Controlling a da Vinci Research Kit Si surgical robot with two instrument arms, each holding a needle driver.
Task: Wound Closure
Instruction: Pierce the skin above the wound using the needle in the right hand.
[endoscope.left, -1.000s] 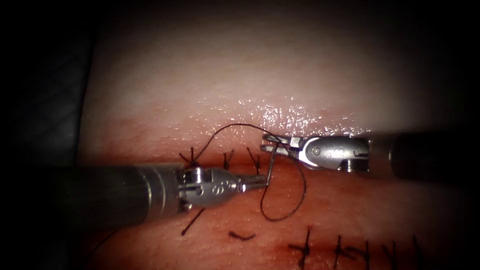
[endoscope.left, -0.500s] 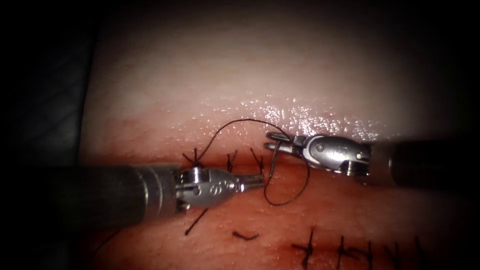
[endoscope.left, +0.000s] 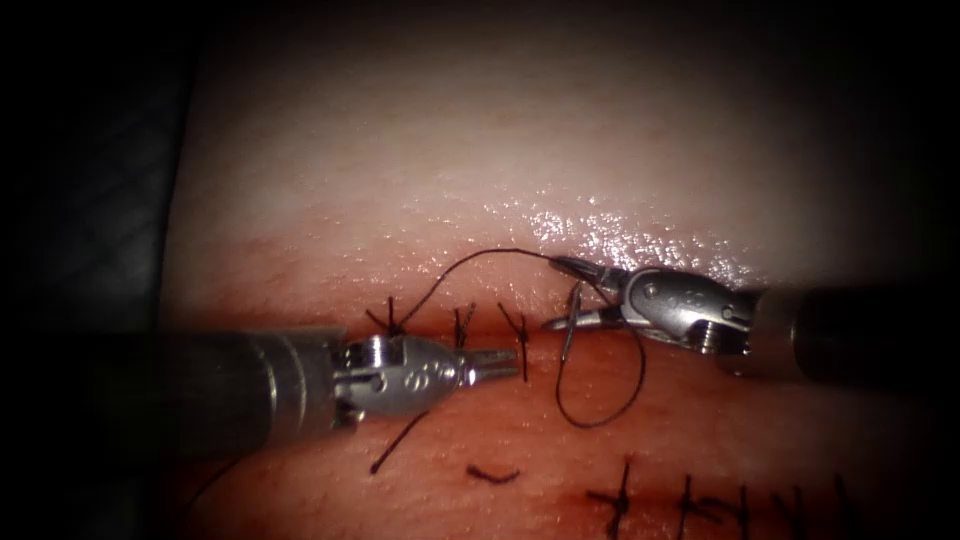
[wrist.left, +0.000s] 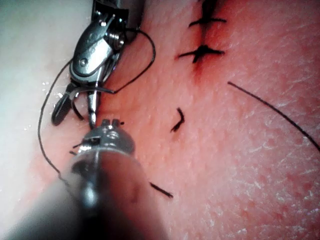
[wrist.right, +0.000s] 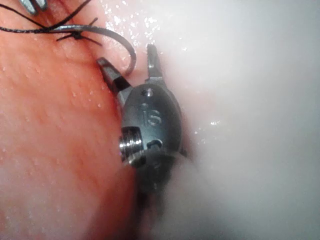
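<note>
My right tool (endoscope.left: 562, 294) reaches in from the right, and its jaws stand open around the curved needle (endoscope.left: 569, 322). The needle (wrist.right: 129, 50) lies between them without being gripped, just right of the last stitch (endoscope.left: 520, 338) on the cut (endoscope.left: 440, 335). I cannot tell whether its tip is in the tissue (endoscope.left: 480, 200). Thread (endoscope.left: 600, 422) loops down from the needle, and another strand arcs left to the first stitch (endoscope.left: 392, 322). The left tool (endoscope.left: 497, 363) lies left of the needle with its jaws shut and holding nothing. It also appears in the left wrist view (wrist.left: 107, 123).
Two cut ends of thread (endoscope.left: 400, 442) (endoscope.left: 490, 473) lie on the tissue below the left tool. A second row of stitches (endoscope.left: 615, 497) runs along the bottom right. Red fluid stains the tissue around both rows.
The right tool's jaws have opened and let go of the needle while shifting slightly right and down. The left tool has drawn back to the left, away from the needle.
</note>
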